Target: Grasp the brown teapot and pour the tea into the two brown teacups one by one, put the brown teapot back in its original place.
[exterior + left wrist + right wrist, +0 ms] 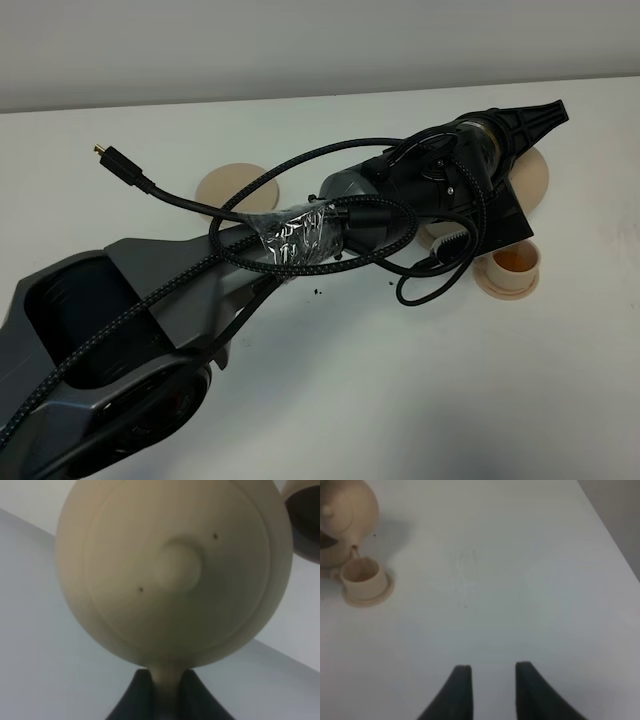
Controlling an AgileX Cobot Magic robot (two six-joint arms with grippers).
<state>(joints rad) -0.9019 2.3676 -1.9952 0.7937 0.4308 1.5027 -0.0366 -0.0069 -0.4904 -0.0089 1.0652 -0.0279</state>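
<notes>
White table [520,555] open round R jaws, parted; L jaws grip teapot [125,555] handle above teacup [362,575]

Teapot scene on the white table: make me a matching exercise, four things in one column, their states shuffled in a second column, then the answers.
Column one
1. squat round pale tan ceramic teapot
2. small pale tan cylindrical teacup
3. wide flat round pale tan saucer
4. right gripper

Column two
A. open above the white table
B. holds amber tea
C. clamped by its handle in the left gripper
D. nothing stands on it

Pairs: 1-C, 2-B, 3-D, 4-A
</notes>
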